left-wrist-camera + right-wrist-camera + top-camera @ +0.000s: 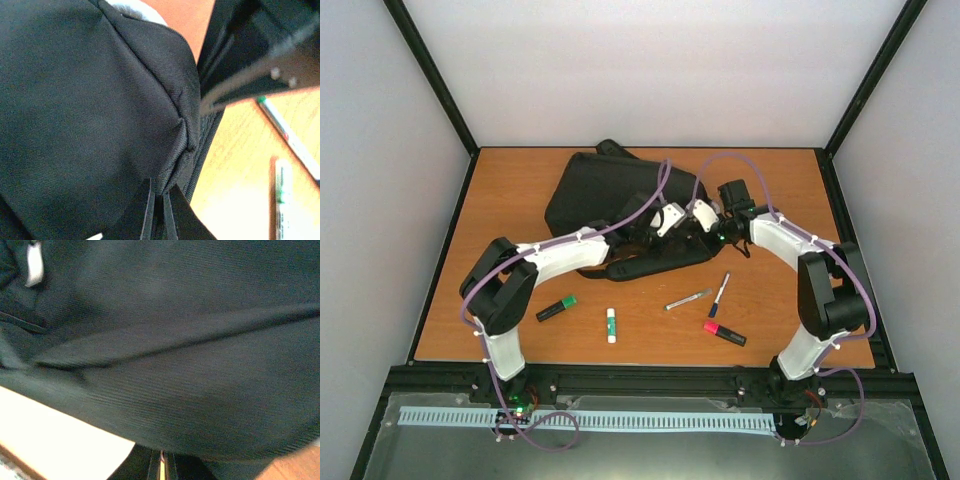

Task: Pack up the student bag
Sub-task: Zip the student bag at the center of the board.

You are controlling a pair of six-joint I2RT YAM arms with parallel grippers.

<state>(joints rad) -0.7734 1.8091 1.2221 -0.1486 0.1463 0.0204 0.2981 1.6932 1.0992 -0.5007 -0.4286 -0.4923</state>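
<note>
The student bag (610,195) is a large black backpack lying at the back middle of the table. Both grippers meet at its near right edge. My left gripper (663,222) is shut on a fold of the bag's fabric; in the left wrist view the pinched seam (172,165) runs down between the jaws (160,210). My right gripper (705,213) sits just to its right. In the right wrist view black fabric (190,365) fills the frame and drapes over the near-shut jaws (162,467), with bright table showing beneath the bag's edge.
Loose items lie on the wood table in front of the bag: a green marker (557,308), a white glue stick (611,325), a silver pen (688,298), a blue pen (720,294) and a pink-capped black highlighter (724,333). Black frame rails edge the table.
</note>
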